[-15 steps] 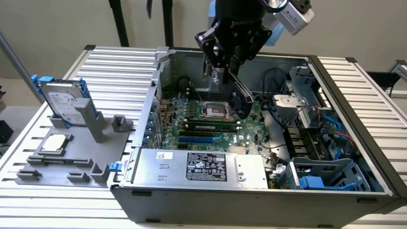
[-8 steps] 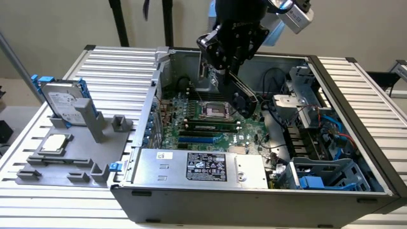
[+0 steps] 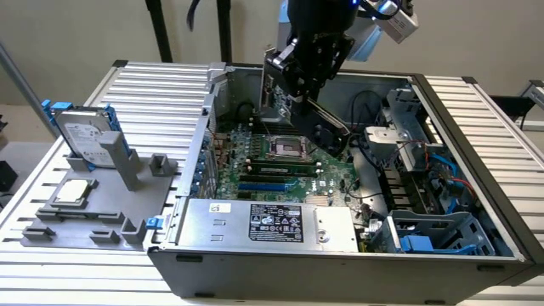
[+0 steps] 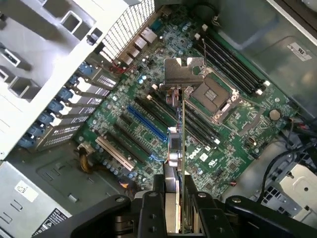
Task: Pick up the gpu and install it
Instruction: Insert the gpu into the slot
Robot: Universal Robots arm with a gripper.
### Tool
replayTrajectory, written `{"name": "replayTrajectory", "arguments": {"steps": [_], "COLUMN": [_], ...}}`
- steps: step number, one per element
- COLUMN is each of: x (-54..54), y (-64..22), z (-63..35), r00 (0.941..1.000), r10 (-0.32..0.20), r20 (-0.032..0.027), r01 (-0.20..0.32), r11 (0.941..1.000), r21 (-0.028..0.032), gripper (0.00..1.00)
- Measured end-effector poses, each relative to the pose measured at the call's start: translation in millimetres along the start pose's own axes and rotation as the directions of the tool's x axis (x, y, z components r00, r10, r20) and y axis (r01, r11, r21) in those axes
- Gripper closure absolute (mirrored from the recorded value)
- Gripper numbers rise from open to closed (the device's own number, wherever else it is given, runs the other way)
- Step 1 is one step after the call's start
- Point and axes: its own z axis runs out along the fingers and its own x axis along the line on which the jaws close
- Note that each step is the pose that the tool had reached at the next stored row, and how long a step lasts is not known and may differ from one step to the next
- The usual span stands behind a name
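My gripper [image 3: 307, 73] hangs over the open computer case [image 3: 340, 268], shut on the gpu [image 3: 323, 124]. The card tilts down above the green motherboard [image 3: 281, 175], near the CPU socket [image 3: 286, 148]. In the wrist view the gpu [image 4: 182, 129] appears edge-on between my black fingers [image 4: 158, 198]. Its silver end bracket [image 4: 182, 73] points away from the camera. The card floats above the board, apart from it, over the black memory slots beside the CPU socket. My gripper [image 4: 179, 201] clamps the card around its middle.
A silver hard drive with blue rails [image 3: 85, 137] and a square CPU chip [image 3: 72, 191] sit on the grey fixture at the exterior view's left. Inside the case are the power supply [image 3: 267, 223], memory slots [image 4: 230, 62], a blue drive cage [image 3: 442, 233] and loose cables [image 3: 442, 172].
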Motion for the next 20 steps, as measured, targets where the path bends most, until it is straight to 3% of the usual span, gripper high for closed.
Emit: {"name": "replayTrajectory", "arguments": {"steps": [5, 10, 14, 20], "x": [0.0, 0.0, 0.0, -0.1], "y": [0.0, 0.0, 0.0, -0.1], "z": [2.1, 4.1, 5.7, 8.8], "r00": [0.9958, 0.9836, 0.9679, 0.9347], "r10": [-0.091, -0.180, -0.251, -0.356], "r20": [0.0000, -0.0005, -0.0009, -0.0018], "r01": [0.091, 0.180, 0.251, 0.356], "r11": [0.9958, 0.9836, 0.9679, 0.9347], "r21": [0.0011, 0.0021, 0.0028, 0.0034], "gripper": [0.73, 0.73, 0.73, 0.73]}}
